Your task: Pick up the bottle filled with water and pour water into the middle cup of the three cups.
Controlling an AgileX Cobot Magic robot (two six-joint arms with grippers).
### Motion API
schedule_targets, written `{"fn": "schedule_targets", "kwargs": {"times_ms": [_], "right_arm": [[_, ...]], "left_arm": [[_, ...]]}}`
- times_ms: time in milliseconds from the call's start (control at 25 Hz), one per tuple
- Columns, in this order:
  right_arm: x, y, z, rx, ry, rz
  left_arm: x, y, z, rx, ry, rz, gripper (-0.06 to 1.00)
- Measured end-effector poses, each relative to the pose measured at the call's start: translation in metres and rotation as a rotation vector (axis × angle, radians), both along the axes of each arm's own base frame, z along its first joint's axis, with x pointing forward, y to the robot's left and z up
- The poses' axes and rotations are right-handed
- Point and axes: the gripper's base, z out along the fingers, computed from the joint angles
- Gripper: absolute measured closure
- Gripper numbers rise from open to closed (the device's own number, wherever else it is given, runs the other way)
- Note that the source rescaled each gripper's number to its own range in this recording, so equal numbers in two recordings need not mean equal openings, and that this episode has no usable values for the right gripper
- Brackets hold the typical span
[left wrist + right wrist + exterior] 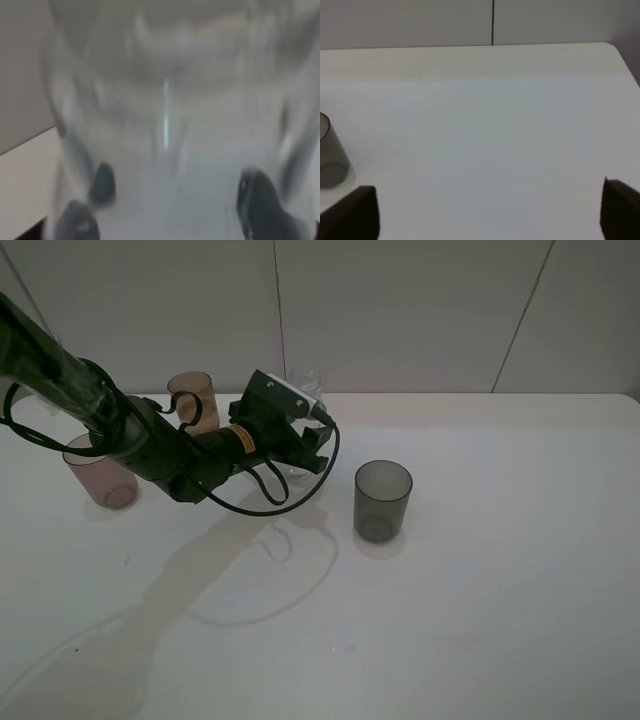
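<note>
The white worktop [500, 620] runs wide and bare across its right side and front, with the wall close behind its far edge. All the things sit toward the left, middle and back.

The left arm reaches in from the left, and its left end effector [305, 435] is at the bottle [306, 388], which stands upright near the far edge, just right of the amber middle cup [194, 400]. Only the bottle's clear neck and shoulder show above the arm's wrist; the lower body is hidden behind it. In the left wrist view the bottle [170, 115] fills the picture, badly blurred, with the dark fingertips [260, 200] standing either side of its base. They look close against the plastic, but I cannot tell whether they press on it or have just parted from it.

The pinkish-mauve cup [100, 475] stands at the left, partly behind the arm, nearer the front than the amber one. The smoky grey cup [383, 502] stands alone to the right of the end effector, apart from it, upright and apparently empty. Whether the other two cups hold anything I cannot make out.

The right end effector [490, 210] hangs over bare worktop with its jaws spread wide, nothing between them; the grey cup [331, 155] sits off to one side of it.
</note>
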Motion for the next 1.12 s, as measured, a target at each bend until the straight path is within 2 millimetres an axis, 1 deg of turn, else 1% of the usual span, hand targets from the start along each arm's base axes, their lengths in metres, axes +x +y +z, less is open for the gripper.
{"fn": "schedule_targets", "kwargs": {"times_ms": [40, 80, 160, 400, 520, 560, 600, 720, 760, 840, 920, 1040, 1120], "right_arm": [[0.000, 0.000, 0.000, 0.000, 0.000, 0.000], [0.000, 0.000, 0.000, 0.000, 0.000, 0.000], [0.000, 0.000, 0.000, 0.000, 0.000, 0.000], [0.000, 0.000, 0.000, 0.000, 0.000, 0.000], [0.000, 0.000, 0.000, 0.000, 0.000, 0.000], [0.000, 0.000, 0.000, 0.000, 0.000, 0.000], [0.000, 0.000, 0.000, 0.000, 0.000, 0.000], [0.000, 0.000, 0.000, 0.000, 0.000, 0.000], [0.000, 0.000, 0.000, 0.000, 0.000, 0.000], [0.000, 0.000, 0.000, 0.000, 0.000, 0.000], [0.000, 0.000, 0.000, 0.000, 0.000, 0.000], [0.000, 0.000, 0.000, 0.000, 0.000, 0.000], [0.000, 0.000, 0.000, 0.000, 0.000, 0.000]], "left_arm": [[0.000, 0.000, 0.000, 0.000, 0.000, 0.000, 0.65], [0.000, 0.000, 0.000, -0.001, -0.001, 0.000, 0.59], [0.000, 0.000, 0.000, -0.001, -0.001, 0.000, 0.55], [0.000, 0.000, 0.002, -0.012, -0.014, -0.001, 0.55], [0.001, -0.001, 0.009, -0.015, -0.033, -0.003, 0.54], [0.001, -0.001, 0.013, -0.018, -0.044, -0.005, 0.52], [0.001, -0.001, 0.018, -0.021, -0.053, -0.006, 0.45], [0.002, -0.002, 0.034, -0.033, -0.088, -0.013, 0.12], [0.002, -0.002, 0.038, -0.035, -0.097, -0.016, 0.04], [0.002, -0.002, 0.051, -0.040, -0.116, -0.018, -0.02], [0.001, -0.002, 0.066, -0.050, -0.139, -0.017, -0.02], [0.000, -0.001, 0.093, -0.058, -0.169, -0.012, -0.03], [-0.003, 0.002, 0.116, -0.056, -0.183, -0.005, -0.03]]}}
